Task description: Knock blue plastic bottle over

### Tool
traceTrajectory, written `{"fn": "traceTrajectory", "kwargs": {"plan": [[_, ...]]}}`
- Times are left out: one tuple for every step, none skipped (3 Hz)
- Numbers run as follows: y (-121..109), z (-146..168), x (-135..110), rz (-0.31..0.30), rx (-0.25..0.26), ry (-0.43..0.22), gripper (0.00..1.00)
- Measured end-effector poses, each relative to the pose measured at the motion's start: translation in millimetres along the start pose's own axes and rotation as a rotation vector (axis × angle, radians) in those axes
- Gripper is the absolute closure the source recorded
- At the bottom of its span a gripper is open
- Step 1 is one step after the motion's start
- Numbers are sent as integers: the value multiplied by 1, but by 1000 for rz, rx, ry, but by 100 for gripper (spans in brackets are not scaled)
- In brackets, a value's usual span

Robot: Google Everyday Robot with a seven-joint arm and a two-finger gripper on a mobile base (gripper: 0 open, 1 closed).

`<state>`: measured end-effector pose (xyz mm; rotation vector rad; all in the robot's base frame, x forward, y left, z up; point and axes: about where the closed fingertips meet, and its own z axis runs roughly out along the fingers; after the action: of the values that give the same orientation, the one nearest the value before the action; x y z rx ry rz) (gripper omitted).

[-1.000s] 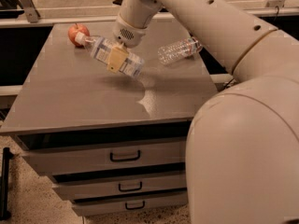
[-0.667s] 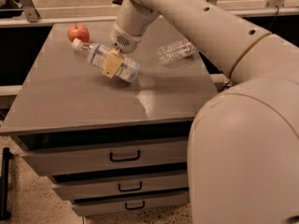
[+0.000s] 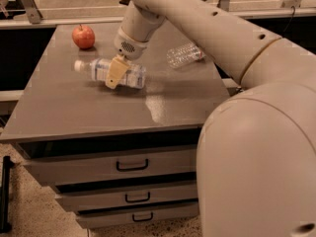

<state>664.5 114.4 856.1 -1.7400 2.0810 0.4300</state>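
Jaws: opening around the blue bottle (image 3: 132, 76) at mid-body, one tan finger (image 3: 112, 78) lying across its near side, the other hidden behind it. Blue bottle: on its side on the table (image 3: 74, 112), toward the back and left of centre, white cap (image 3: 78, 65) pointing left, base to the right, pale label showing on either side of the finger. Gripper (image 3: 116, 72): reaching down onto the bottle from behind and above, wrist tilted toward the left. Arm (image 3: 197, 19): cream, running from the gripper up and to the right across the back of the table. Apple (image 3: 84, 36): red, upright, at the back left corner, near the cap but apart from it. Crinkled bottle (image 3: 183, 56): clear, on its side at the back right, well apart from the blue bottle. Drawers (image 3: 132, 165): three, stacked under the tabletop, each with a dark handle. Robot body (image 3: 261, 162): large, rounded, filling the lower right foreground.
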Motion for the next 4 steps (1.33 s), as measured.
{"fn": "traceTrajectory", "kwargs": {"plan": [[6, -3, -6, 4, 16, -49, 0], [17, -21, -10, 10, 55, -151, 0], [35, -59, -3, -8, 95, -271, 0], [50, -114, 24, -34, 143, -377, 0]]}}
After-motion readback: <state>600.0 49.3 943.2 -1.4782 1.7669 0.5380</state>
